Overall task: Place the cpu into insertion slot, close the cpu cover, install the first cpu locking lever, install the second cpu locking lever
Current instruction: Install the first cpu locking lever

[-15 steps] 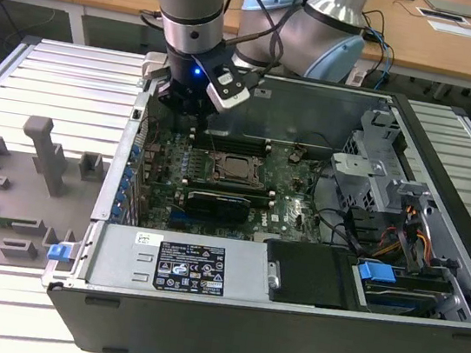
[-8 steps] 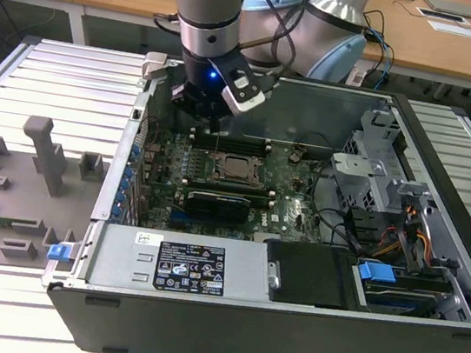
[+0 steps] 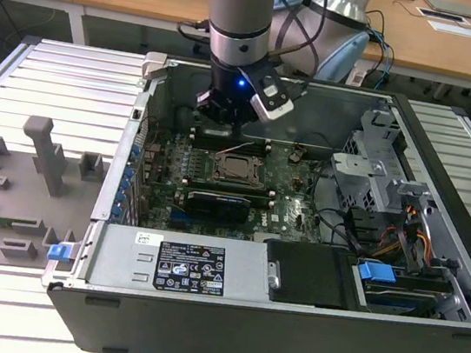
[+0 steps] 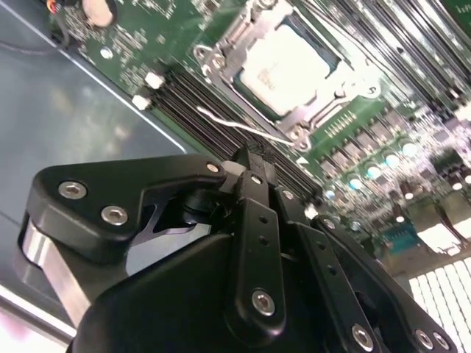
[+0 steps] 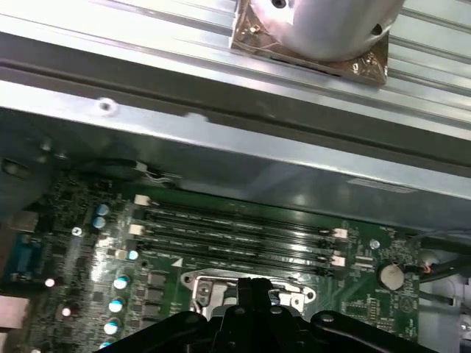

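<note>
Second wrist view is showing the gripper (image 4: 252, 156), fingers pinched together, empty, hovering beside the insertion slot (image 4: 213, 62); the cpu (image 4: 283, 66) is sitting inside under the cpu cover (image 4: 316, 107), locking lever (image 4: 239, 126) between them.

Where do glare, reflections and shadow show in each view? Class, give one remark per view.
Exterior view: a blue light glows on the arm, and the motherboard sits dimmer than the bright table. Second wrist view: the cpu gleams pale; the case wall reflects bluish light. First wrist view: a glare band runs along the case wall.
</note>
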